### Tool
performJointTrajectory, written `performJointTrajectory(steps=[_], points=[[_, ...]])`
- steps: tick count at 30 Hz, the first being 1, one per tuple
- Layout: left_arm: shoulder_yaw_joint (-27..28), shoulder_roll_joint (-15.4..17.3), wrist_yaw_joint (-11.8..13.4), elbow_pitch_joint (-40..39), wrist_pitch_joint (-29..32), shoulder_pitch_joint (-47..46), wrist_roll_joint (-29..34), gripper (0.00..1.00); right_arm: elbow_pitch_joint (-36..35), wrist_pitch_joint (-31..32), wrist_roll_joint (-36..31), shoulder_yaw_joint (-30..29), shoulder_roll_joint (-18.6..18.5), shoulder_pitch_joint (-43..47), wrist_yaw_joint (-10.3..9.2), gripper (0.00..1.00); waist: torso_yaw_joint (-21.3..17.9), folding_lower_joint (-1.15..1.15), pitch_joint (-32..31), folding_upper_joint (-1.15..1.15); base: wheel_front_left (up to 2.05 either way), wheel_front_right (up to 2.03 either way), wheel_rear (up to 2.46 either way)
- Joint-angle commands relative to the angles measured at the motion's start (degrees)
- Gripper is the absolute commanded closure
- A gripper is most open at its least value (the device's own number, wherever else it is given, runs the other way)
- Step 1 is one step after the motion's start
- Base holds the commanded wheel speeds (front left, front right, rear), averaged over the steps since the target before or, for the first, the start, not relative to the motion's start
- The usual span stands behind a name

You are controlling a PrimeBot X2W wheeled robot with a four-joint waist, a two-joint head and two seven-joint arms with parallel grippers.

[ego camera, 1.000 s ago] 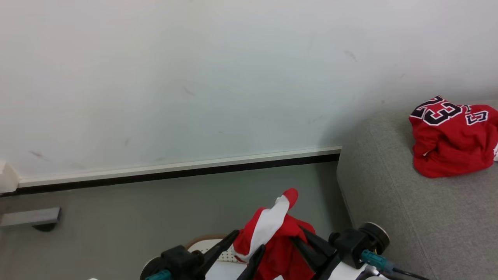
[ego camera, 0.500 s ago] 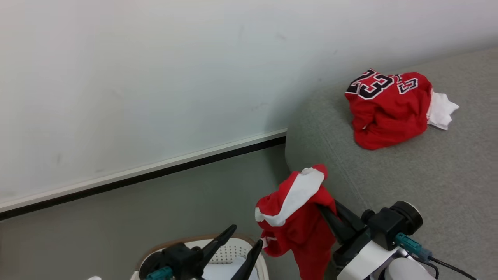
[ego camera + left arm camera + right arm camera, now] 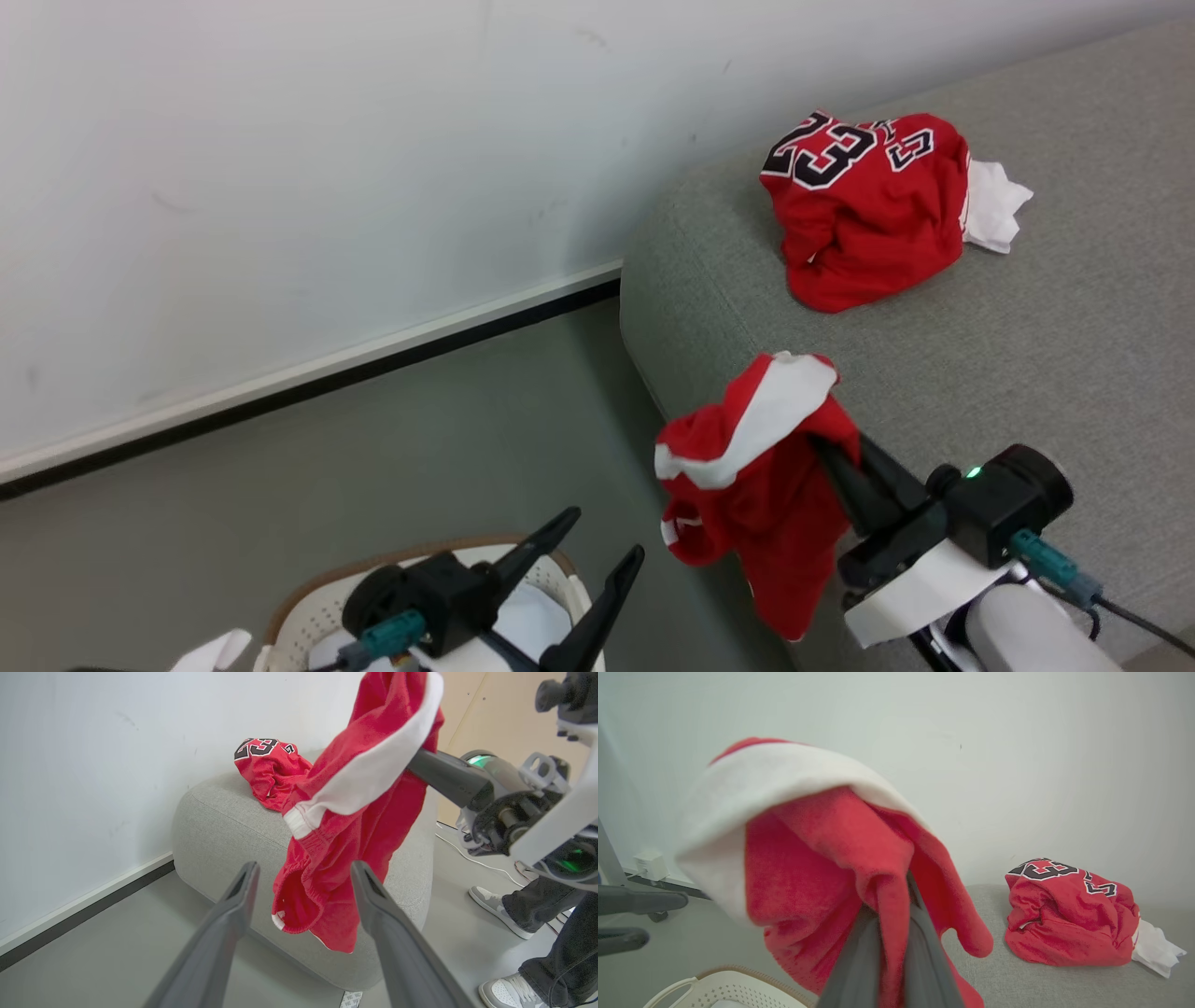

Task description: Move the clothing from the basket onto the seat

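Right claw (image 3: 829,446) at lower right of head view, fingers clamped tight on red shorts (image 3: 747,467) with broad white stripe. Shorts hang in air, lower centre, over left edge of grey sofa (image 3: 1027,355). Left claw (image 3: 604,533) at bottom centre, fingers spread wide, empty, above laundry basket (image 3: 322,611) on floor at bottom left. Red "23" jersey (image 3: 864,205) crumpled on sofa, upper right; small white cloth (image 3: 994,201) touching its right side. Person's grey shoe (image 3: 495,903) on floor, right of left wrist view.

The shorts (image 3: 747,504) were red with a broad white stripe; the jersey (image 3: 868,215) red, its "23" black edged white; the sofa (image 3: 1074,373) light grey; the basket (image 3: 313,616) cream, perforated, brown-rimmed.
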Motion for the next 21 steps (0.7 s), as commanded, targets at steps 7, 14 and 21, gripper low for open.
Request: performJointTrajectory(steps=[7, 14, 21], points=[[0.9, 1.5, -1.9, -2.0, 3.0, -9.9, 4.0, 0.00, -2.7, 0.0, -5.9, -10.5, 0.4, -8.5, -0.15, 1.00, 4.0, 0.00, 13.1, 0.00, 0.00, 0.00, 0.00], [1.8, 2.1, -4.4, -4.1, 5.3, -19.5, 6.9, 0.00, -2.6, 3.0, -13.5, -21.4, -1.6, -25.2, -0.15, 1.00, 7.9, 0.00, 24.5, 0.00, 0.00, 0.00, 0.00], [2.4, 1.4, -5.2, -3.6, 4.4, -22.1, 6.5, 0.00, -0.4, 9.1, -20.5, -32.5, -8.3, -41.0, -0.16, 1.00, 11.7, 0.00, 30.3, 0.00, 0.00, 0.00, 0.00]])
